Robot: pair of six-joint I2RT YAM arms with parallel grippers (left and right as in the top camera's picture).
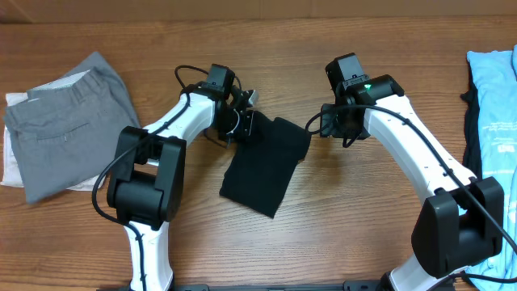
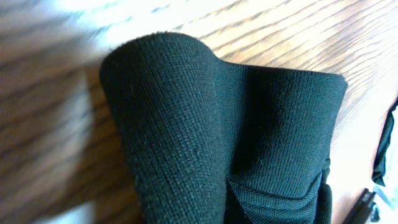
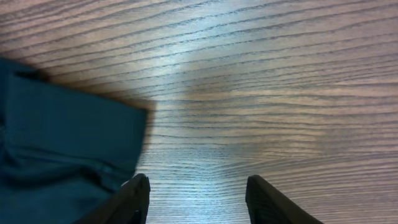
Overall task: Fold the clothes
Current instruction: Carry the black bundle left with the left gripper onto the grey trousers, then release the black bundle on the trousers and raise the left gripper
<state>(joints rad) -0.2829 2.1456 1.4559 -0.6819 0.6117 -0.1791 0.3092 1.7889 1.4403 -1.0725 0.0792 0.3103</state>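
Left end effector (image 1: 244,123) grips one black garment (image 1: 262,171); right end effector (image 3: 196,185) gapes

The left arm (image 1: 182,113) and right arm (image 1: 412,149) have white shells, black joints, looping black cables; right fingers (image 3: 134,199) black, wedge-shaped.

Shirt (image 1: 266,166), centre: plain black, fine knit. Trousers (image 1: 69,137), upper left: grey, over white cloth (image 1: 8,166). Garment (image 1: 494,89), right edge: light blue, pale lettering. Table (image 1: 347,234): brown, striped wood grain. Arms (image 1: 190,111): white, black joints.
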